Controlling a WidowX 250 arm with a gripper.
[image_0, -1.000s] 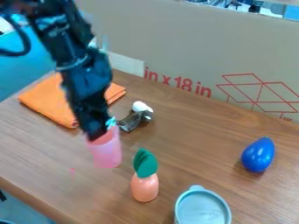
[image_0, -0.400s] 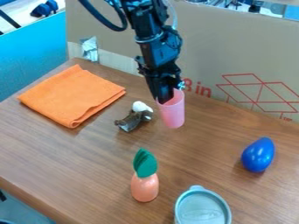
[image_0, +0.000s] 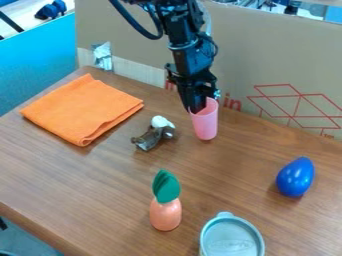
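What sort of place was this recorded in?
Probably a robotics lab or workroom: a black robot arm hangs over a wooden tabletop, a printed cardboard panel stands behind it as a makeshift backdrop, and small props such as a pink cup are at hand.

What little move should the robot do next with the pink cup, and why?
Maybe ease the cup gently down onto the table. The claw has it by the rim, it looks nearly upright, and I can't tell whether its bottom touches the wood.
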